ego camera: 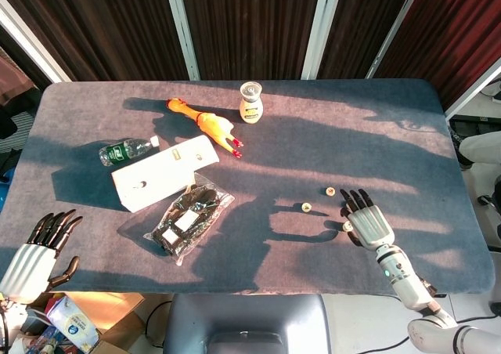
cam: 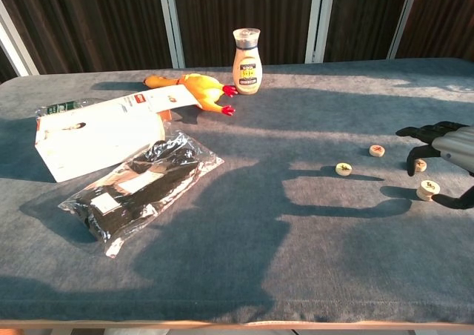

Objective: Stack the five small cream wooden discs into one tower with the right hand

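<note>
The left hand [ego camera: 31, 260] hangs off the near left corner of the worktop [cam: 244, 268], fingers apart, holding nothing. At the near right, the right hand [ego camera: 366, 222] hovers low over the cloth, fingers spread and slightly curled, nothing in its grasp.

Take that right hand as the marker. Just under its thumb side sits a short stack of discs [cam: 427, 190]; how many it holds I cannot tell. A single disc [cam: 420, 164] lies among the fingertips, whether touched I cannot tell. Another disc [cam: 377, 150] lies just beyond the fingertips, and a fourth disc [cam: 343, 169] rests a little further toward the middle of the worktop.

Well to the left of the hand lies a clear bag [cam: 141, 183] of dark goods, with a white box [cam: 96, 135] touching it behind, and a water bottle [ego camera: 125, 149] beside the box. Farthest off, a rubber chicken [cam: 194, 87] lies next to an upright jar [cam: 247, 51].
</note>
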You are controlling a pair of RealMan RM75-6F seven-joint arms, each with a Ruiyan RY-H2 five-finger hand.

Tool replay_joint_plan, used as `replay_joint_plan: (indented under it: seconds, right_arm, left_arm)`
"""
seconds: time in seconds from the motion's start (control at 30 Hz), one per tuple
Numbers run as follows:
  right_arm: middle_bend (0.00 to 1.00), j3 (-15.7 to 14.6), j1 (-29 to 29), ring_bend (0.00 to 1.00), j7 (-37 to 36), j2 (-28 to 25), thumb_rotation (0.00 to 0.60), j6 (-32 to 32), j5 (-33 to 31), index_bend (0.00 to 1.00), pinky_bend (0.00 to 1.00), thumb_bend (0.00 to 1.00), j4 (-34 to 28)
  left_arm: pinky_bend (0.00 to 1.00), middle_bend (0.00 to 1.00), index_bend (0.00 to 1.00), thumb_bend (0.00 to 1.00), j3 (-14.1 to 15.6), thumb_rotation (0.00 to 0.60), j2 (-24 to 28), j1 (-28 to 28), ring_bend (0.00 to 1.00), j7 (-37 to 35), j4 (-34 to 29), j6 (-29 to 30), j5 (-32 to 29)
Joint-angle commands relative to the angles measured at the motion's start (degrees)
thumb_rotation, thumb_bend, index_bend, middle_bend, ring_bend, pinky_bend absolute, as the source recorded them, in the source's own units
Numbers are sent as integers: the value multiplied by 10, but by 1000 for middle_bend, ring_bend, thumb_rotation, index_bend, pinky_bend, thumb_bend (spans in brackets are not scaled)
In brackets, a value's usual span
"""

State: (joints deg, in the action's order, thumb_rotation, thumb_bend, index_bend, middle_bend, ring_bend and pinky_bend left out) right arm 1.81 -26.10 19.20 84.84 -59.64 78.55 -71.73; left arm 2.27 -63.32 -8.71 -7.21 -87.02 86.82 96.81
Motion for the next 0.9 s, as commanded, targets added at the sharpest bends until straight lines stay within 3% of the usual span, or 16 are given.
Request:
replay_joint_plan:
  seconds: [0.03, 0.47, 0.9]
  right_arm:
    - [25, 3, 2, 0, -2, -3, 600, -4, -3, 468, 0, 466, -1]
    - [27, 55, -32, 0, -16, 6, 600, 54, -74, 470, 0, 465, 62]
    - [28, 57, -60, 0, -8, 41, 600, 92, -92, 486, 0, 465, 119]
  left_arm:
    - [25, 0, 0, 477, 0, 600, 0, 0, 0, 0, 0, 0, 0]
    - [24, 0, 0, 477, -1, 600, -1, -1, 0, 3, -1, -2, -2]
    - [25, 0, 0, 477, -3, 600, -3, -3, 0, 7, -1, -10, -10]
